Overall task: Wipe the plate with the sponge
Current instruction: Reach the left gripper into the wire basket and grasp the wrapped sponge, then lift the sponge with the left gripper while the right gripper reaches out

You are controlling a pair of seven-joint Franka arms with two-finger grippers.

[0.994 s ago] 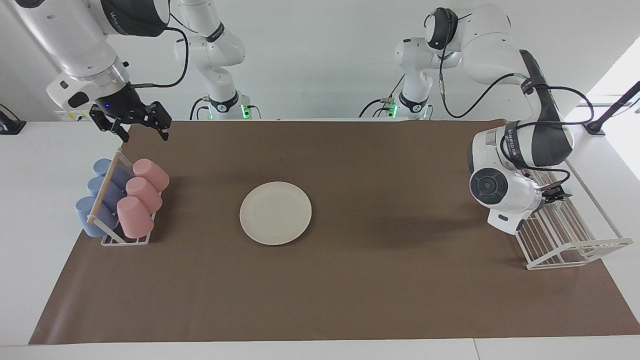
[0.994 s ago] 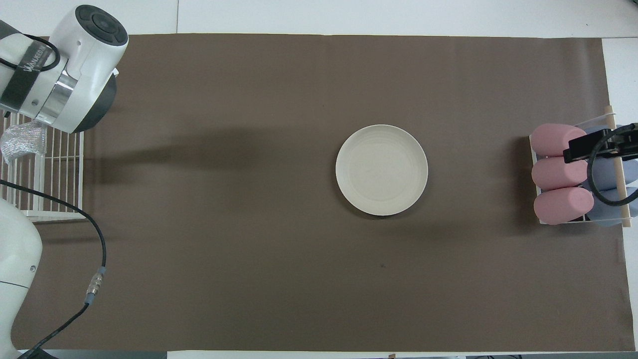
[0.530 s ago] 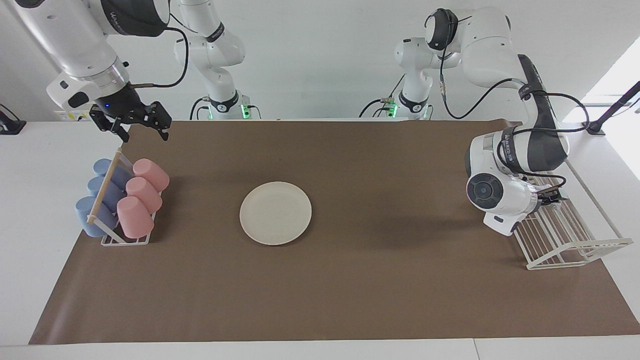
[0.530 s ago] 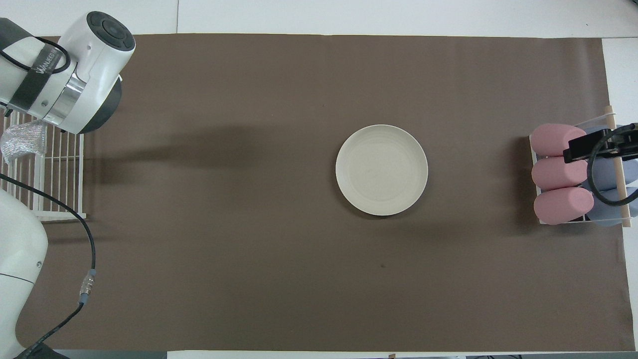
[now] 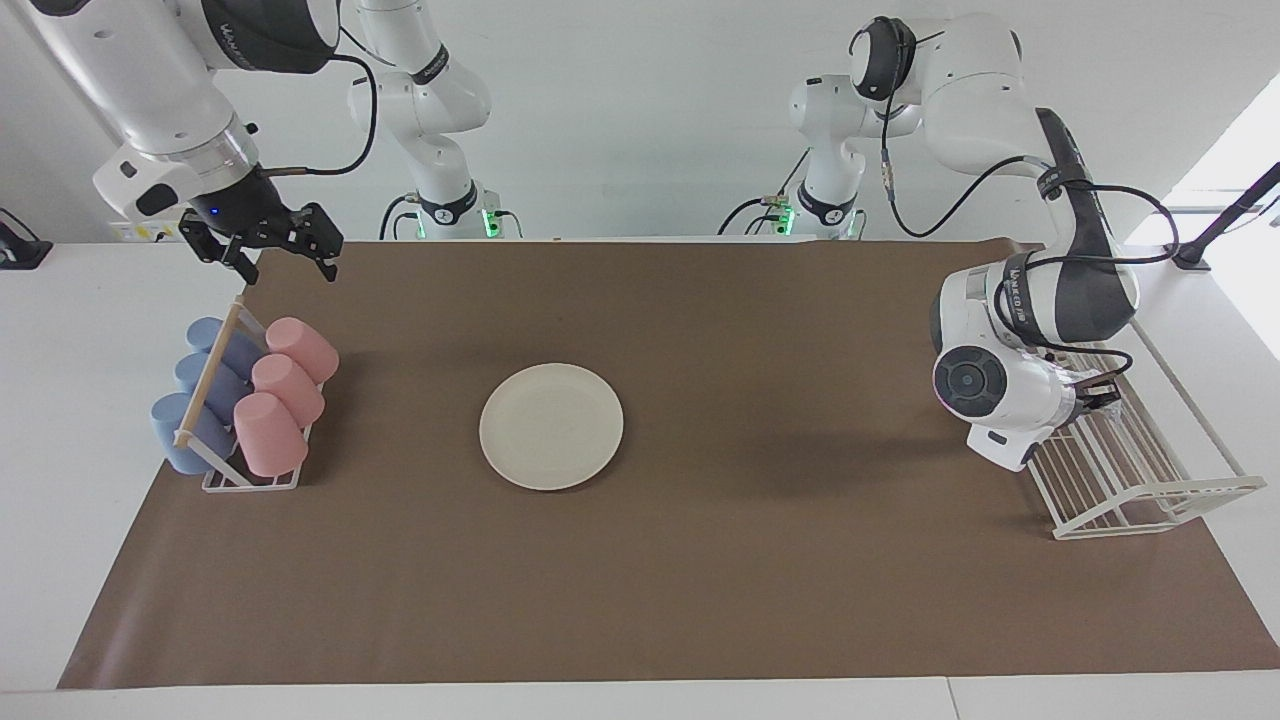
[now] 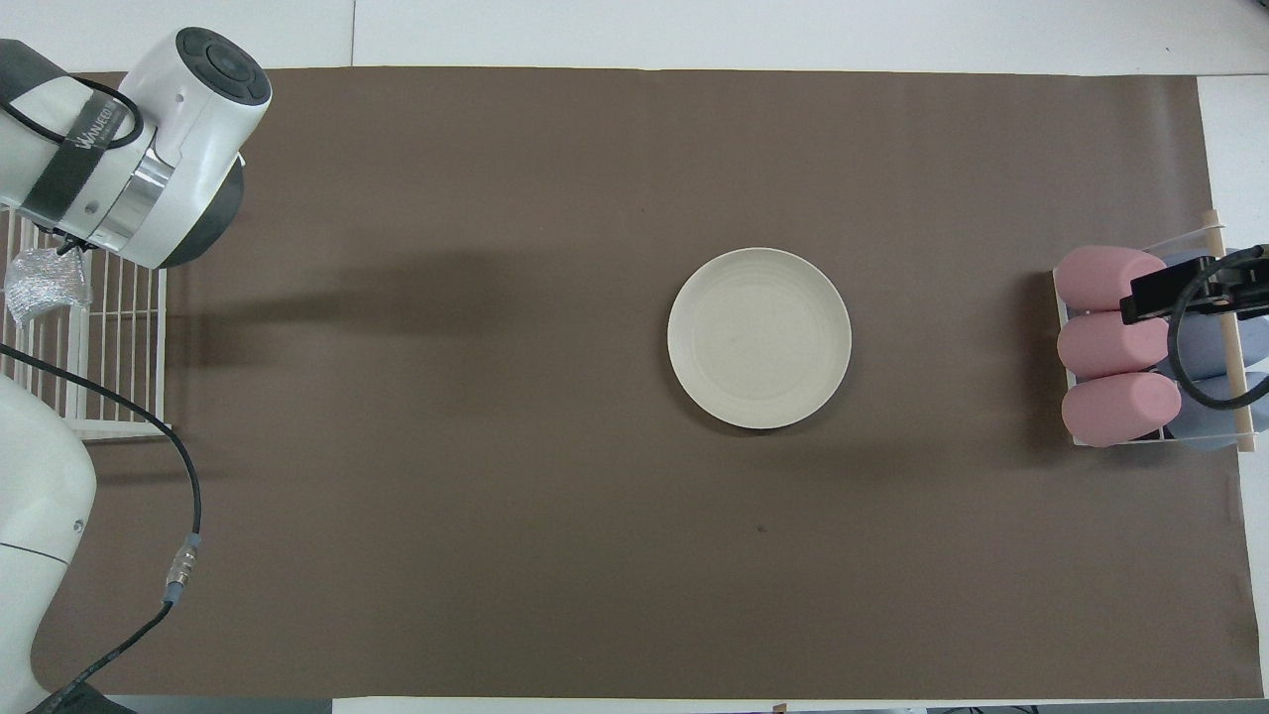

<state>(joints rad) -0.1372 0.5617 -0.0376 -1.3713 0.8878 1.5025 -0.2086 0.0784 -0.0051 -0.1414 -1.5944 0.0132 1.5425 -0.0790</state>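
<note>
The cream-white plate (image 5: pixel 551 426) (image 6: pixel 759 338) lies flat in the middle of the brown mat, with nothing on it. The silvery mesh sponge (image 6: pixel 42 291) sits in the white wire rack (image 5: pixel 1135 475) at the left arm's end of the table. My left gripper (image 5: pixel 1103 396) (image 6: pixel 65 249) reaches down over that rack and is shut on the sponge's upper edge; the wrist hides most of the fingers. My right gripper (image 5: pixel 287 262) hangs open and holds nothing, over the cup rack, well away from the plate.
A rack of pink and blue cups (image 5: pixel 245 405) (image 6: pixel 1120 347) lying on their sides stands at the right arm's end of the table. The wire rack's (image 6: pixel 99 347) raised walls stand below the left gripper. A brown mat (image 5: pixel 700 560) covers the table.
The left gripper has closed on the sponge, and its wrist has shifted slightly over the rack. The sponge looks a little squeezed. The right arm and the plate have not moved.
</note>
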